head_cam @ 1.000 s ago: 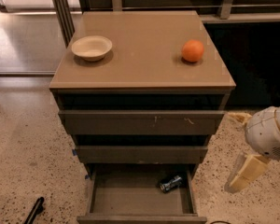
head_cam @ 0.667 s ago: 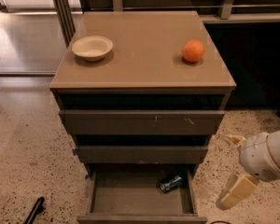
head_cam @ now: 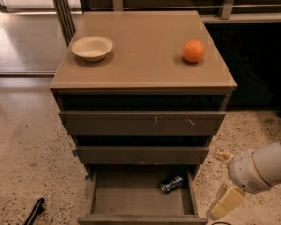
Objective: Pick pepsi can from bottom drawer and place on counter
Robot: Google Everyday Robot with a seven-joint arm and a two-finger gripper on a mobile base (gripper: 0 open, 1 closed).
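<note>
Down at the cabinet's right side, the gripper (head_cam: 225,179) hangs level with the open bottom drawer (head_cam: 131,201), fingers (head_cam: 227,201) spread and released, probably lining up to reach in. The pepsi can (head_cam: 171,184) lies alone on its side at the drawer's back right. On the table (head_cam: 145,55), an empty bowl (head_cam: 92,47) sits well apart from an orange (head_cam: 194,50).

Speckled terrazzo floor (head_cam: 23,144) is stretching out on both sides, running under the gripper (head_cam: 225,179) hanging low on the right, while light is glaring off a polished floor strip (head_cam: 18,41) behind the metal posts (head_cam: 63,8).
</note>
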